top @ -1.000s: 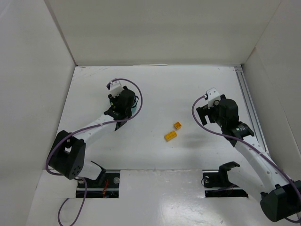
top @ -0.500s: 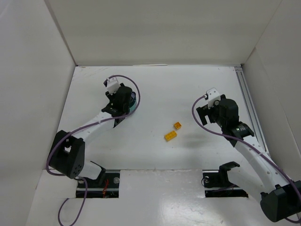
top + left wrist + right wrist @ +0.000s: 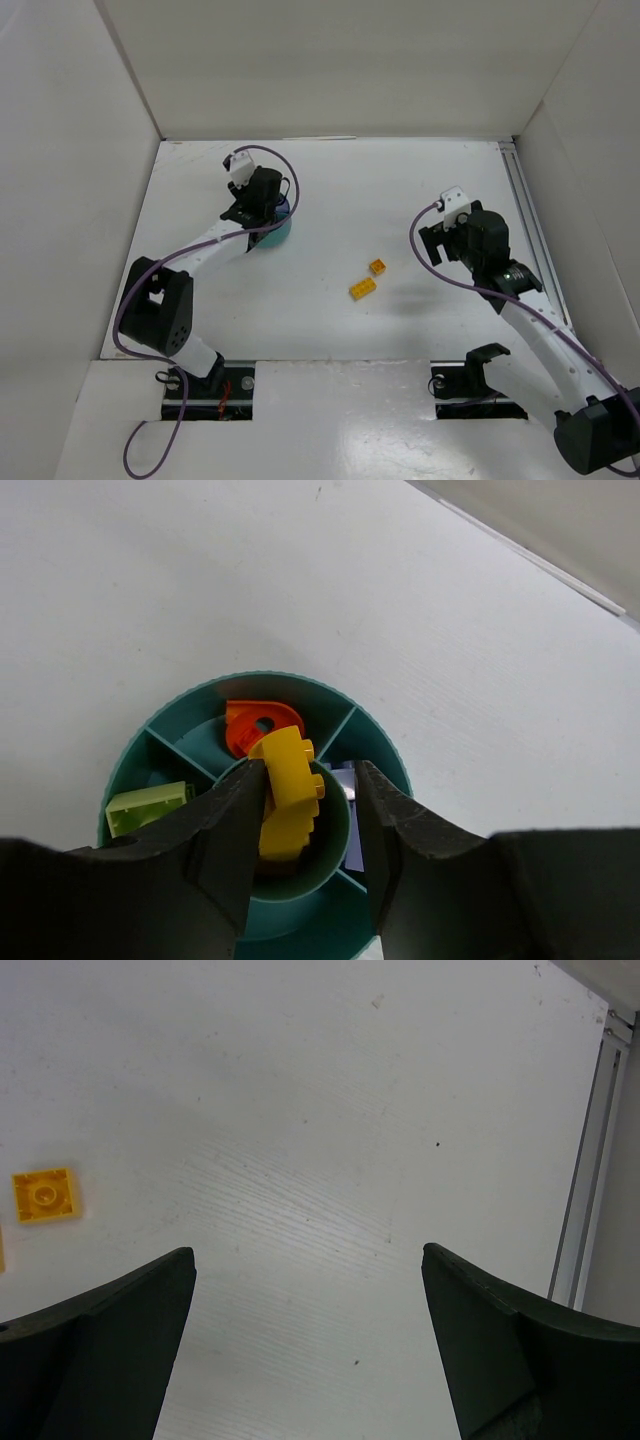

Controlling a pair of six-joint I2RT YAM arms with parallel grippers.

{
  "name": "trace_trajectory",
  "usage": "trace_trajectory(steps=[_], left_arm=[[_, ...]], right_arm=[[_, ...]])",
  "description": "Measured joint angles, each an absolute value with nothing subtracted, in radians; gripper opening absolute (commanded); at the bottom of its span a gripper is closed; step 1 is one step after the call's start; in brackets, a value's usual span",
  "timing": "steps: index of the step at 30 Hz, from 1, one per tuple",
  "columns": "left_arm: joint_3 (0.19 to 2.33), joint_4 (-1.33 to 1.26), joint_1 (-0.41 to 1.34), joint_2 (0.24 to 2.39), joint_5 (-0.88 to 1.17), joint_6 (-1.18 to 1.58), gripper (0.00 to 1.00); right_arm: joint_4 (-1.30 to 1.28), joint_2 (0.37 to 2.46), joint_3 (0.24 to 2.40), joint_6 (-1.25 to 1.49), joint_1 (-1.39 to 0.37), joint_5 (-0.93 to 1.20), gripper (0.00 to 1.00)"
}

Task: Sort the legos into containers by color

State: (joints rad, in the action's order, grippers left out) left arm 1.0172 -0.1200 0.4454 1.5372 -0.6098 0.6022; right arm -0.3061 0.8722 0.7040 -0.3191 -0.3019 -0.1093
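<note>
divided round teal dish [image 3: 200, 742] holds yellow, orange, lime legos [image 3: 288, 790].

L gripper [image 3: 262, 225] over teal dish [image 3: 281, 233]; 2 yellow legos [image 3: 363, 289] mid-table; R gripper [image 3: 435, 248] well apart.

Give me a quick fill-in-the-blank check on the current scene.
Over the teal dish, the brick between the left gripper's jaws is ___.
The lime green brick lies ___ of it in the left wrist view.
___ orange-yellow bricks lie loose on the table.
The right gripper stands ___.
Missing words: yellow; left; two; open.
</note>
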Motion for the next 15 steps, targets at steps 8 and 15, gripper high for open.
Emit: trace_trajectory(steps=[8,15], left_arm=[[1.018,-0.055,0.427,1.542,-0.611,0.609,0.32],[1.035,-0.037,0.428,1.543,-0.610,0.614,0.05]], right_arm=[[-0.306,0.862,0.704,-0.319,-0.302,-0.113,0.99],[-0.306,0.862,0.704,-0.319,-0.302,-0.114,0.99]])
